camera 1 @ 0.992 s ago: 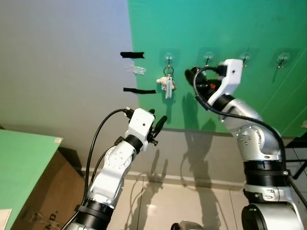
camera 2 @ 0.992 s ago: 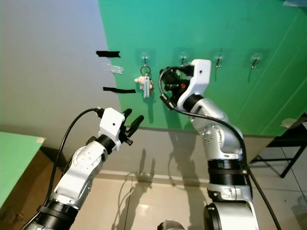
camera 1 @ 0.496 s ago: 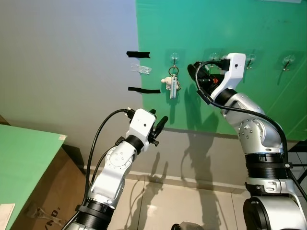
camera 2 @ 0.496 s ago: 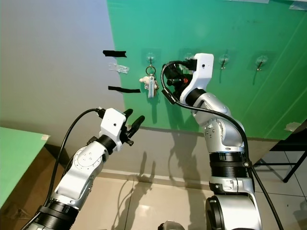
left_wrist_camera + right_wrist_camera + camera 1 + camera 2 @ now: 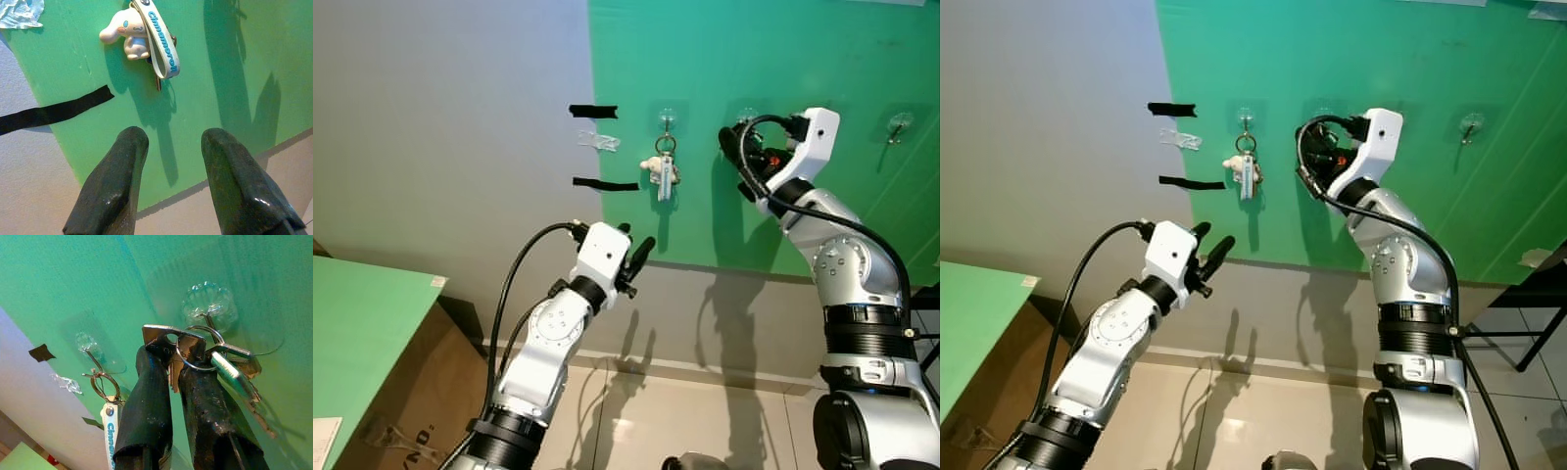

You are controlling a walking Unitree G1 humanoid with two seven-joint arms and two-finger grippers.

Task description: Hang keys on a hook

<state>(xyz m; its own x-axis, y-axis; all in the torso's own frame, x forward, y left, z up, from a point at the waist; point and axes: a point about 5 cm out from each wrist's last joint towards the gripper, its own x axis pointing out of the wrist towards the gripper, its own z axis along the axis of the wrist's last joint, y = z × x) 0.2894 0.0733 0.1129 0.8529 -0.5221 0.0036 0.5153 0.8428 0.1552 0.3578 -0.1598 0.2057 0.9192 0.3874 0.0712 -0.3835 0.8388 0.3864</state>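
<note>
keys (image 5: 195, 355) dangling downward, right tool (image 5: 168, 360) pinching

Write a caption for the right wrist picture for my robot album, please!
Right gripper pinching a bunch of silver keys on a metal ring just below a clear suction-cup hook on the green wall panel.

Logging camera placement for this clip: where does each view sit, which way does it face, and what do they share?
Left and right eye views: on the head, facing the green board; both arms show, left gripper low, right gripper raised at a hook.
Left wrist view: along its open fingers at the hung keychain.
Right wrist view: along its fingers gripping a bunch of keys at a clear hook.
Shared: the hung keychain and green board appear in all.
</note>
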